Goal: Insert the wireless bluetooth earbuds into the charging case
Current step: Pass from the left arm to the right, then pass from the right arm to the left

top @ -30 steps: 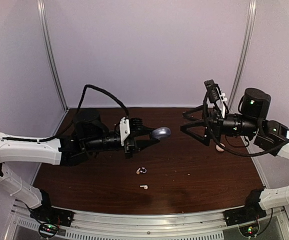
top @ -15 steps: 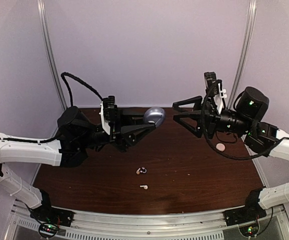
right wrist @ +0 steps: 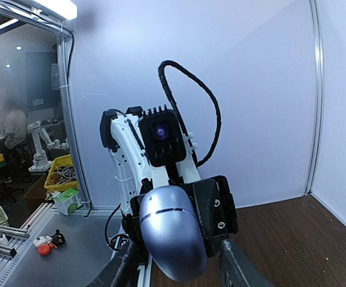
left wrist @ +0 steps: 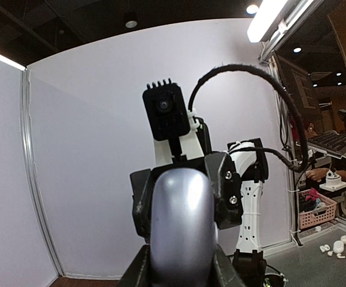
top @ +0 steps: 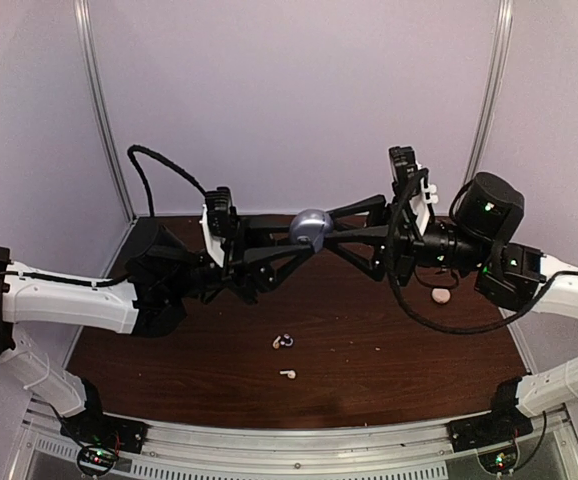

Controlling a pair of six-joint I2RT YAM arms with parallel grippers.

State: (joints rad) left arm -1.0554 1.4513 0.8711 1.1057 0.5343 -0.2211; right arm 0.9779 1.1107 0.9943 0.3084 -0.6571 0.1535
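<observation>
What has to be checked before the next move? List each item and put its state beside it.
1. Left gripper clamped on the charging case: ok.
2. Right gripper firmly closed on the case: cannot tell; it flanks the case, but contact is unclear.
3. Case lid open for loading: not ok; the seam looks closed in the right wrist view.
4. Earbuds in sight on the table: ok, lying near the front.
5. Case clear of the table: ok, it is held in the air.
</observation>
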